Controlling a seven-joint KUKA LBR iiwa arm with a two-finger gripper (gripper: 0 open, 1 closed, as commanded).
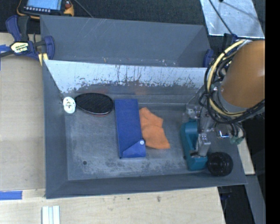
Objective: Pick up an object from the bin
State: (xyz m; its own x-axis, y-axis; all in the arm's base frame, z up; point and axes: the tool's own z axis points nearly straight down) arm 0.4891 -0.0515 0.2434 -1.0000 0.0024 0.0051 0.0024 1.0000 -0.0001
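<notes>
One teal piece [190,136] beside hand [201,147], orange cloth [154,129], blue box [129,125] nearby

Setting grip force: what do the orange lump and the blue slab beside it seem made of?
The orange lump looks like soft cloth: matte, crumpled, with an uneven outline. The blue slab looks stiff, perhaps card or plastic: flat face, straight edges, dull finish, one corner flap folded over. Neither is certain.

Arm [253,55] reaches in from right; orange cover [242,80], cables [213,78] at wrist; gripper [202,141] points down, low.
</notes>
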